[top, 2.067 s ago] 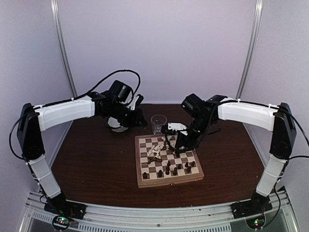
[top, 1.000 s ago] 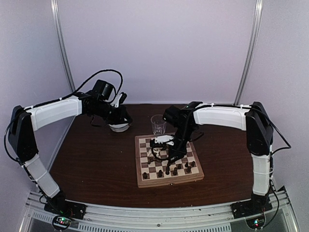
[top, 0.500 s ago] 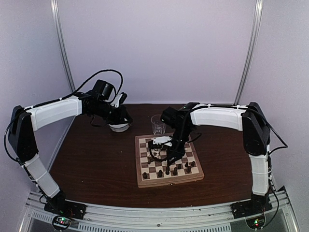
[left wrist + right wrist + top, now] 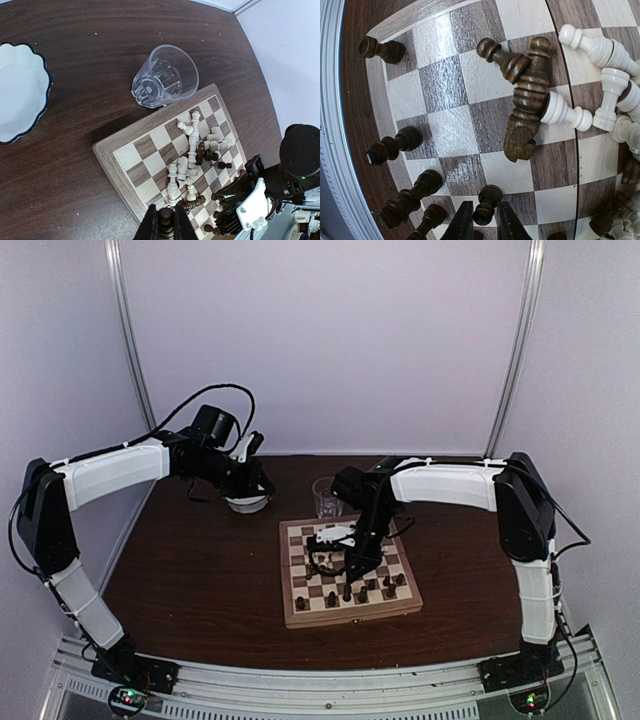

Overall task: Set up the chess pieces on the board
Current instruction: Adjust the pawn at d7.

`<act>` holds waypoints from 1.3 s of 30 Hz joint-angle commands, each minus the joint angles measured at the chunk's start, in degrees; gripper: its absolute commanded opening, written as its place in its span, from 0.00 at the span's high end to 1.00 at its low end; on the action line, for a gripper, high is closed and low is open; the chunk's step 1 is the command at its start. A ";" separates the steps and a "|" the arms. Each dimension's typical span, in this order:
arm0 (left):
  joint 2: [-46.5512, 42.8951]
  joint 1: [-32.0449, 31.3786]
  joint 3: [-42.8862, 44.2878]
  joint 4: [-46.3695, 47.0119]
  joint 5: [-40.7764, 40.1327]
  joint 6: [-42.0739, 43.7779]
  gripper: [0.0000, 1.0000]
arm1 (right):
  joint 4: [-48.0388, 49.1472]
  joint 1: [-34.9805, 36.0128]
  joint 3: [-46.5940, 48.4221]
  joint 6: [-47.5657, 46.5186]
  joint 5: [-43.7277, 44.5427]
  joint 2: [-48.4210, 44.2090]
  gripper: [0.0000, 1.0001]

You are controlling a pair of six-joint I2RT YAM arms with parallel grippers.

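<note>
Right tool [image 4: 484, 224] astride dark pawn [image 4: 488, 197]

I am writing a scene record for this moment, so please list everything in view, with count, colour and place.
board: one, light wood with brown and cream squares, mid-table
dark pieces: many, dark brown, several upright along the board's near edge, others lying mid-board
white pieces: many, cream, lying in a heap mid-board
glass: one, clear, just beyond the board
bowl: one, white with dark rim, far left of table
table: one, dark brown
left tool: one, black, shut, by the bowl
right tool: one, black, low over the board, astride a dark pawn; grip unclear
</note>
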 commanded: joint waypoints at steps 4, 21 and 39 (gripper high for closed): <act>-0.53 -0.08 0.49 1.39 0.91 0.65 1.00 | -0.48 0.52 1.13 0.04 1.77 -0.54 0.90; -0.10 -0.08 0.74 1.16 0.99 0.81 1.00 | 1.27 0.52 -5.69 -0.97 3.73 -5.44 0.93; 0.07 -0.08 0.84 1.00 1.30 0.90 1.00 | 0.88 0.70 -5.54 -0.68 1.58 -5.07 0.91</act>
